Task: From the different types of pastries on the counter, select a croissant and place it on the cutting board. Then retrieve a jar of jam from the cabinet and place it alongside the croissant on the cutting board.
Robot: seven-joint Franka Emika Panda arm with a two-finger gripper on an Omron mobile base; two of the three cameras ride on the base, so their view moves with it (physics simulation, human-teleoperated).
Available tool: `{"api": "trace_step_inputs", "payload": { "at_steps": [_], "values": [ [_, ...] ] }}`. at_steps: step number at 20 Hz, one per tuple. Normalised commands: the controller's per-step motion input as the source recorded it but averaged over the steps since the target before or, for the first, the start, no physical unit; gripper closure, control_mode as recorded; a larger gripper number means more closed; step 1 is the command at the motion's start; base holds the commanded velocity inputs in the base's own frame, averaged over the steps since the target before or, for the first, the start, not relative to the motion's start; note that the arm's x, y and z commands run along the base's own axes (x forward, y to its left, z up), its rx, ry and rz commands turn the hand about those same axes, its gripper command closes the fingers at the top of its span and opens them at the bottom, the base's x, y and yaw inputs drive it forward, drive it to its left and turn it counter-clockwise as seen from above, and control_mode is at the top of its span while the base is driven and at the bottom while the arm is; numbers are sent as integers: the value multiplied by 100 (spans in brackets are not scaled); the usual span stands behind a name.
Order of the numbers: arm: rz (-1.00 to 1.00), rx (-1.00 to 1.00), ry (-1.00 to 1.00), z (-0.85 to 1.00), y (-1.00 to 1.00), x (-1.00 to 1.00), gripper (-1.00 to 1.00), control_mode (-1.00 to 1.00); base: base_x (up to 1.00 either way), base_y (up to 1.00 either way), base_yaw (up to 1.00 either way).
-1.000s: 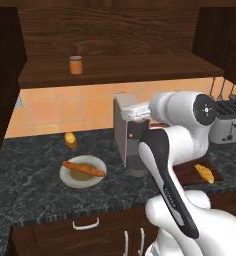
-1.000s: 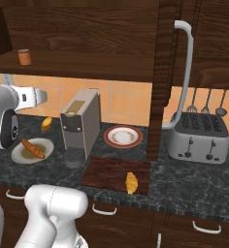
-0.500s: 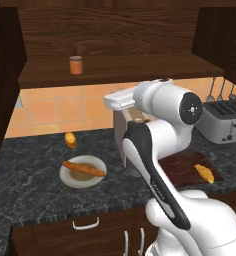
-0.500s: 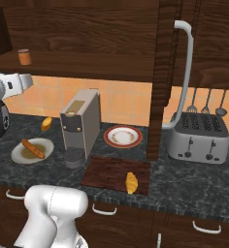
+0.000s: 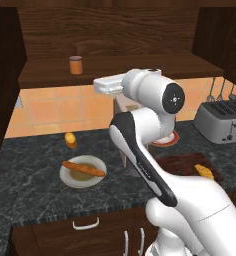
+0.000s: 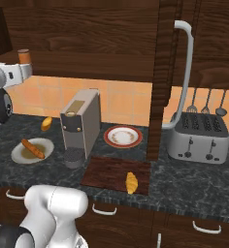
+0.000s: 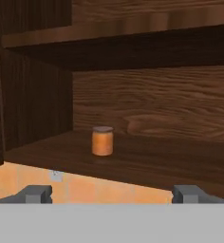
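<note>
On the cabinet (image 7: 147,156) shelf, the jar of jam (image 7: 103,141) stands well beyond the spread, empty fingers (image 7: 38,193).

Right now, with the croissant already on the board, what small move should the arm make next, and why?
Probably ease the hand straight forward toward the jar of jam. The jar stands upright on the cabinet shelf, well ahead of the open jaws and a little left of centre, while the croissant lies on the cutting board.
</note>
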Motion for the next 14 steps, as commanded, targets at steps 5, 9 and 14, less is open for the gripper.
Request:
{"api": "trace_step_inputs", "payload": {
  "at_steps": [5, 9, 14],
  "values": [
    [0, 0, 2, 2, 19, 46, -100, -100, 0, 0, 0],
    [0, 0, 9, 0, 15, 58, -100, -100, 0, 0, 0],
    [0, 1, 5, 6, 5, 60, -100, -100, 0, 0, 0]
  ]
}}
